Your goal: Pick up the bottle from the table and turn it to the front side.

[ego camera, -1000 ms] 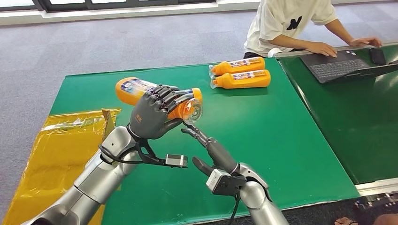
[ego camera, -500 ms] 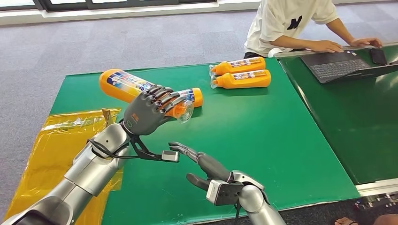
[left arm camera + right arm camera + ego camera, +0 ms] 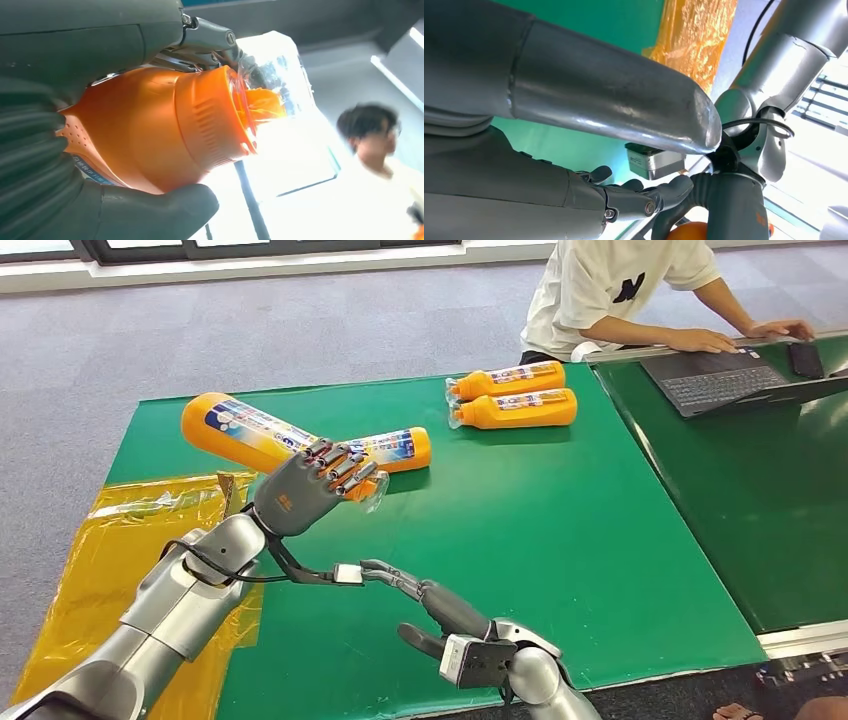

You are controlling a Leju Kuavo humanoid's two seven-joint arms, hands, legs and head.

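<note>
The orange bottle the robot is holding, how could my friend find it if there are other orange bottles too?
Start at the green table. Three orange bottles lie on it: two side by side at the far edge, another alone nearer the middle. The held bottle is off the table, tilted, gripped by the left hand.

green table [image 3: 560, 520], three orange bottles [image 3: 512, 409]

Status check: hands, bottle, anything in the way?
Left hand grips the orange bottle near its clear cap, off the green table. Right hand open below it, empty. Three more bottles lie on the table behind.
</note>
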